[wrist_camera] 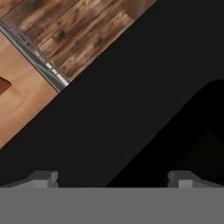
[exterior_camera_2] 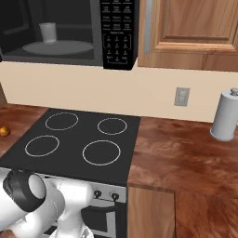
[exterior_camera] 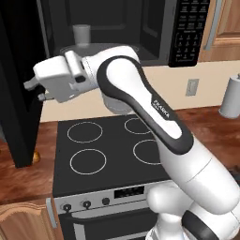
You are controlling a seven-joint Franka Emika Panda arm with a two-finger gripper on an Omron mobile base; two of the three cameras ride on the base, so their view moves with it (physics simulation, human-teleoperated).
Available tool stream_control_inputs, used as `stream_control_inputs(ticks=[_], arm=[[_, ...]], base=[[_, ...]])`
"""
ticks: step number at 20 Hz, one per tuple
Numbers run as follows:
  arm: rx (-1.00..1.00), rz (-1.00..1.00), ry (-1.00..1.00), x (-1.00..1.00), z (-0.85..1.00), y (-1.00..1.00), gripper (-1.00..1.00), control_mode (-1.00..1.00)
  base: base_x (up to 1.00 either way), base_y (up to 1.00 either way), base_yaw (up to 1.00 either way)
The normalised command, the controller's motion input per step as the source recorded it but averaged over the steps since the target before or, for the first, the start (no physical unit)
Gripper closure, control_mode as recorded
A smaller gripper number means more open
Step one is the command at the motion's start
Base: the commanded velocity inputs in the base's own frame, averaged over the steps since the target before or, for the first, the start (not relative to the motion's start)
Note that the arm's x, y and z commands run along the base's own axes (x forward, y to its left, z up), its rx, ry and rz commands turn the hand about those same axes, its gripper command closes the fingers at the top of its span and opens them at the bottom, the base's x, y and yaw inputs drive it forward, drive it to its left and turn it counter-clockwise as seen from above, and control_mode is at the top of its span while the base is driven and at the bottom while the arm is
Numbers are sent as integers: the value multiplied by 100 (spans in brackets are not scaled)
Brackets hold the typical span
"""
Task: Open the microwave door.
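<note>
Judging progress: the task looks nearly or fully done, since the microwave (exterior_camera_2: 69, 32) stands open with its inside on show.
Microwave: mounted above the stove (exterior_camera: 108, 150), keypad strip (exterior_camera_2: 118, 35) on its right side, a turntable (exterior_camera_2: 58, 47) and a pale cup (exterior_camera_2: 48, 31) visible inside.
Microwave door: the microwave door (exterior_camera: 18, 93) is swung far out to the left, a tall black panel reaching down toward the bench (exterior_camera: 28, 173) at the left of the stove.
Jaws: the gripper (exterior_camera: 35, 89) sits close against the door's inner face; in the hand view the 2 fingertips (wrist_camera: 43, 178) stand well apart with nothing between them.
Contact: whether a finger touches the door cannot be told.
Left to do: at most a little more push outward, then drawing the arm clear.
Other things: 4 rings on the stove, a paper towel roll (exterior_camera_2: 225, 116) at the right.
</note>
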Motion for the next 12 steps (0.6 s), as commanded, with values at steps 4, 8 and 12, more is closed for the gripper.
stream_control_inputs(ticks=[4, 8, 12], arm=[[-6, -3, 0, 68, -11, 89, -100, -100], [-5, -4, 0, 67, -15, 73, -100, -100], [-3, -4, 0, 26, -9, 38, -100, -100]], base=[[0, 0, 0], [0, 0, 0], [0, 0, 0]])
